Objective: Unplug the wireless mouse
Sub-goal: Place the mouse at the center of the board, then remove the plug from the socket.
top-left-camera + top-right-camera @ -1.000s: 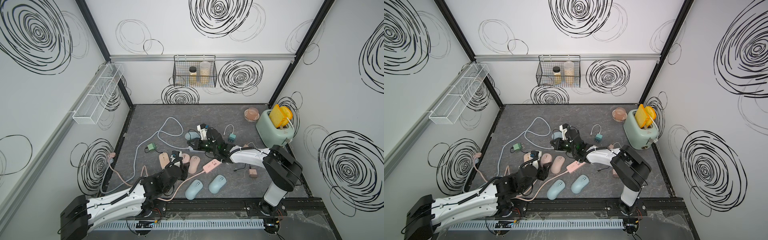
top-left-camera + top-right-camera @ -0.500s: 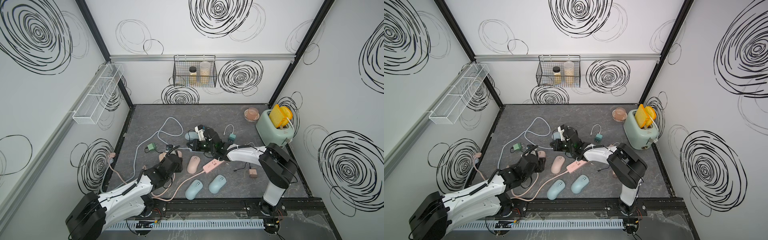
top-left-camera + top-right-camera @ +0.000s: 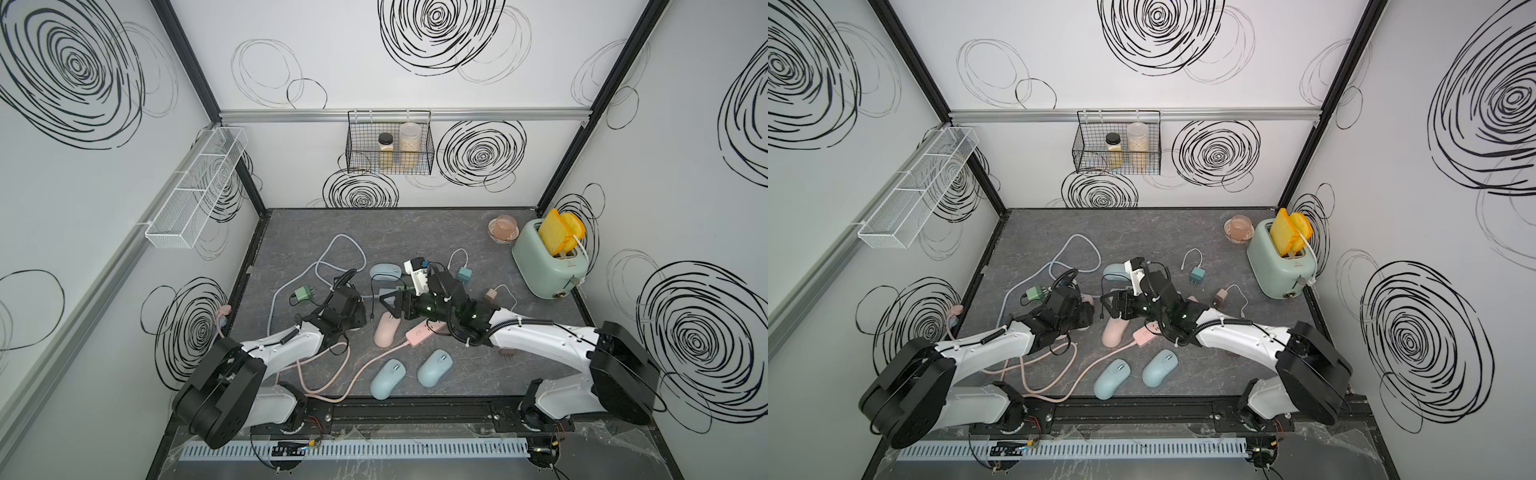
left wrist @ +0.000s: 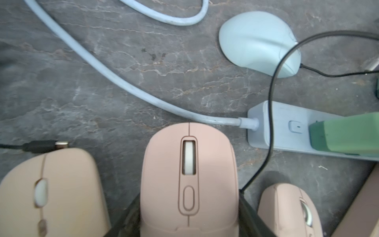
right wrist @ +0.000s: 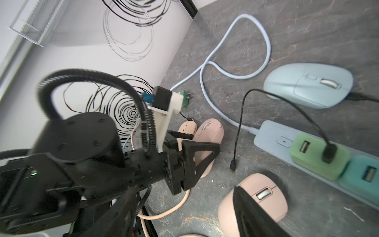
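Clasping the middle pink mouse at mid-table, the left gripper pinches its sides; right gripper spread, empty.
Black cable end lies loose beside that mouse. Count: three pink mice, three blue mice.

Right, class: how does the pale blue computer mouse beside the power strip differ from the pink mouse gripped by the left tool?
The pale blue plastic mouse has a black cable plugged into its front; the pink plastic mouse has none. The blue one lies free on the grey table; the pink one sits between the fingers of the left tool. Both are rounded, with a scroll wheel on top.
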Controlling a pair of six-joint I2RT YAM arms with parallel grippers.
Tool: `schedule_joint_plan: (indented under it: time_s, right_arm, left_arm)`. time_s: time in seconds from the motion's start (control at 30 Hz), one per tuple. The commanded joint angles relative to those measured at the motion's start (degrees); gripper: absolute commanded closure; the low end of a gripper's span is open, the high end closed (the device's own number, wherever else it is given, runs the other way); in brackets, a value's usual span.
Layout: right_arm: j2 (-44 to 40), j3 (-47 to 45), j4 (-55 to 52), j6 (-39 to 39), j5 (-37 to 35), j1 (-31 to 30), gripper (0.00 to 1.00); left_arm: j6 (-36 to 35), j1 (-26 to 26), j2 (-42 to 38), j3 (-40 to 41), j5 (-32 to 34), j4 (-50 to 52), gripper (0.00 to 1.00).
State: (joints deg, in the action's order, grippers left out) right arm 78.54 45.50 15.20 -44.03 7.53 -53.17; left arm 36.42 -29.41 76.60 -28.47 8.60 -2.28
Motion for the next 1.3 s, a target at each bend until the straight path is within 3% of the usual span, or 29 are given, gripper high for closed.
schedule_joint_plan:
  time_s: [0.0,0.13,0.2,0.33,0.5,0.73,0.9,1.0,1.1,1.17,1.27]
  right_arm:
    - [-3.07,-3.06,-3.51,-0.11,-3.39,2.62,0.24]
    - [-6.04,-5.64,-4.43,-1.01,-3.11,5.88,0.24]
    - [-6.71,-5.86,-5.38,-0.82,-3.73,6.91,0.24]
    - [-7.0,-6.03,-6.78,-0.55,-3.63,9.22,0.23]
    - [-7.26,-6.61,-8.61,0.0,-3.51,11.95,0.19]
    - [-8.45,-8.14,-10.55,1.78,-4.14,15.75,0.21]
    - [-6.76,-8.17,-11.6,3.7,-4.16,19.06,0.27]
    - [-5.17,-7.55,-12.45,4.6,-4.2,20.07,0.29]
    - [-4.46,-7.44,-12.6,5.09,-4.45,20.35,0.3]
    - [-4.39,-7.53,-12.92,5.27,-4.7,20.62,0.3]
    - [-4.6,-7.88,-13.16,5.53,-4.46,20.99,0.3]
  left_arm:
    - [-0.65,-0.36,4.12,-3.59,-1.85,-3.09,1.0]
    - [0.33,-1.0,6.24,-3.67,0.45,-0.81,0.98]
    - [0.77,-0.83,5.4,-2.6,1.64,-0.21,0.83]
    - [0.97,-0.52,3.3,-0.74,2.3,-0.37,0.36]
    - [0.98,0.04,0.67,-0.28,2.31,-0.02,0.03]
    - [0.0,0.97,-7.77,-1.21,0.47,1.91,0.0]
    - [-4.83,-1.57,-13.38,-6.61,-2.37,3.23,0.07]
    - [-7.32,-5.88,-11.15,-11.46,-2.86,4.78,0.14]
    - [-11.63,-12.73,-5.98,-16.68,1.69,6.37,0.18]
    - [-16.2,-15.29,-1.51,-21.45,4.08,8.75,0.13]
    - [-20.56,-14.5,4.09,-27.27,0.56,12.57,0.02]
